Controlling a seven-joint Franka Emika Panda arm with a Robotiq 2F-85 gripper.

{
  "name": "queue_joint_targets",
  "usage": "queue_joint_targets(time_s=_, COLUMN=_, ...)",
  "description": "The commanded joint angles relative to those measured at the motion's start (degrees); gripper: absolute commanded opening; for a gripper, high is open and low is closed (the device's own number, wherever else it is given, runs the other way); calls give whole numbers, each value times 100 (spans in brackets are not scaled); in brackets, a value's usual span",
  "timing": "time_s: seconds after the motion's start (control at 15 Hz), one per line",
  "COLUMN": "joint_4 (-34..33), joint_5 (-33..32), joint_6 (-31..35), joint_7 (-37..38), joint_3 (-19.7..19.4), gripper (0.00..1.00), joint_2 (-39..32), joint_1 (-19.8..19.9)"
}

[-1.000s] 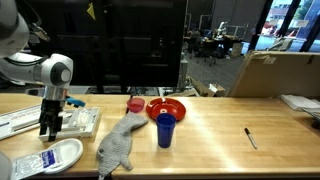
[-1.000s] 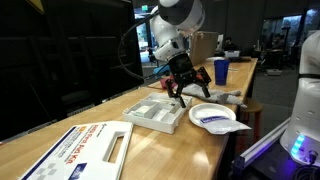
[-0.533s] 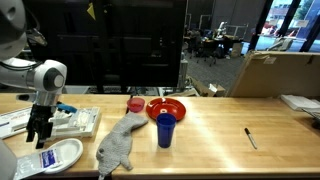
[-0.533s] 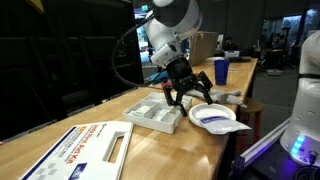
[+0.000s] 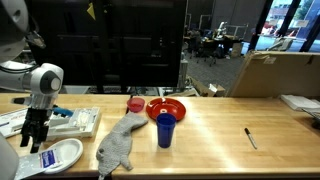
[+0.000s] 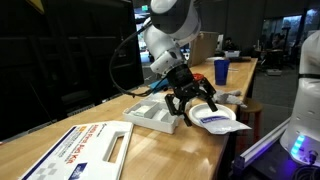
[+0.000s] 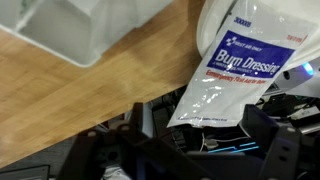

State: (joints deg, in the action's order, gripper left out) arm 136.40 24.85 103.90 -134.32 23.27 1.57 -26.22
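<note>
My gripper [image 5: 33,141] hangs open and empty over the near corner of the table, its fingers spread wide. Just below it lies a white plate [image 5: 68,151] carrying a "Burn Dressing" packet [image 5: 38,162]. In the wrist view the packet [image 7: 240,70] sticks out past the table edge, with its lower end between my dark fingers [image 7: 270,135]; the gripper [image 7: 205,140] touches nothing. Behind it, a white tray [image 6: 152,114] sits next to the gripper [image 6: 192,105], and the plate [image 6: 222,124] lies beneath the fingers.
A grey cloth [image 5: 118,145], a blue cup [image 5: 165,130], a red bowl [image 5: 168,107] and a small red cup [image 5: 135,103] sit mid-table. A black marker [image 5: 251,138] lies further along. A cardboard box [image 5: 272,72] stands at the back. A flat printed box [image 6: 85,152] lies near the tray.
The gripper has moved from above the white tray towards the table's near edge and now hangs over the plate with the packet. It stayed open throughout.
</note>
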Motion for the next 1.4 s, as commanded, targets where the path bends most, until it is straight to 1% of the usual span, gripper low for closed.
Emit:
queue_joint_targets(time_s=0.0, joint_4=-2, joint_5=163, joint_6=-141, joint_7=99, joint_3=97, gripper=100, joint_2=127, joint_1=-10)
queue_joint_targets(time_s=0.4, joint_4=150, joint_5=456, joint_6=-55, joint_7=184, joint_3=206, gripper=100, joint_2=226, joint_1=-58)
queue_joint_targets(time_s=0.8, joint_4=581, joint_5=391, joint_6=240, joint_7=184, joint_3=235, gripper=100, joint_2=348, joint_1=-61)
queue_joint_targets(time_s=1.13, joint_4=789, joint_5=366, joint_6=352, joint_7=245, joint_3=227, gripper=100, joint_2=444, joint_1=-72)
queue_joint_targets(time_s=1.2, joint_4=812, joint_5=359, joint_6=364, joint_7=256, joint_3=224, gripper=75, joint_2=462, joint_1=-74)
queue_joint_targets(time_s=1.27, joint_4=830, joint_5=348, joint_6=362, joint_7=260, joint_3=220, gripper=74, joint_2=485, joint_1=-76)
queue_joint_targets(time_s=1.33, joint_4=841, joint_5=341, joint_6=356, joint_7=267, joint_3=216, gripper=68, joint_2=505, joint_1=-77)
